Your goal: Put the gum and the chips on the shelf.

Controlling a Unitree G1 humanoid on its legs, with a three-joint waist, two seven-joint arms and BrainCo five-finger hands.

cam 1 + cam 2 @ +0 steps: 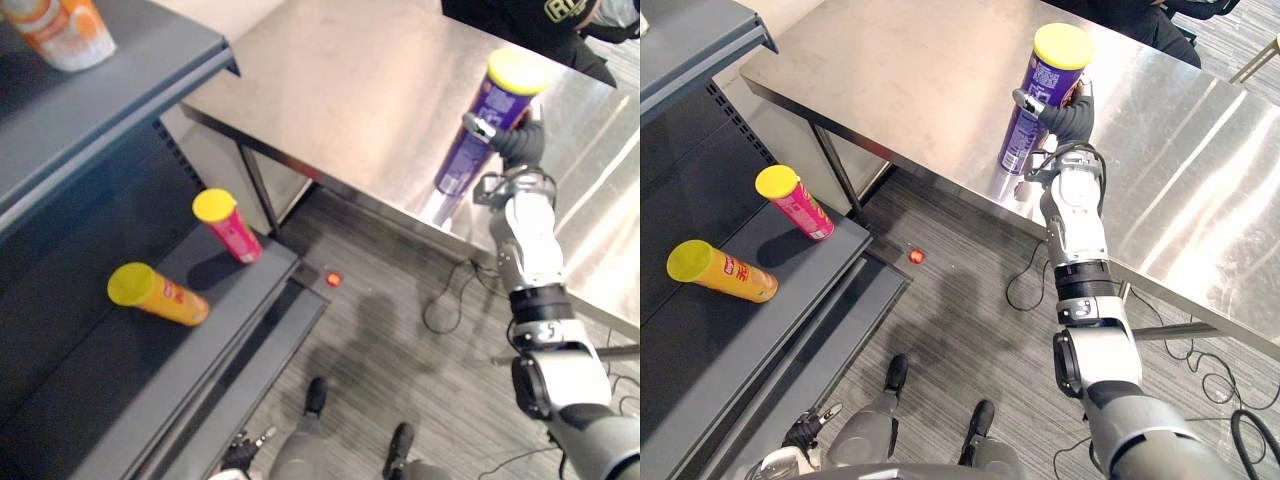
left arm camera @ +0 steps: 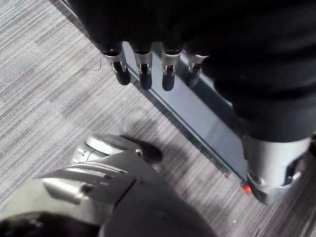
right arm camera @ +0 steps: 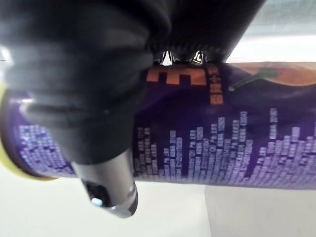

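The chips can (image 1: 480, 130) is a tall purple tube with a flat yellow lid. It stands lid-up with its long axis near vertical and its base at the near edge of the worktop (image 1: 360, 90), a broad sheet of brushed steel that mirrors the can. I cannot tell whether the base touches the steel. The right hand (image 1: 1070, 115) grips the can from the near side; its dark-tipped fingers wrap the upper part of the tube just below the lid, and its wrist view shows the printed purple wall pressed against the ribbed cover. The left hand (image 2: 142, 69) hangs low, well below the worktop, over grey striped flooring, with its fingers straight and holding nothing. Left of the worktop and lower, a dark grey metal shelf (image 1: 230, 290) carries a red can (image 1: 228, 227) and an orange can (image 1: 160, 292), both with yellow lids. A small red thing (image 1: 333, 279) lies on the floor below the worktop's near edge.
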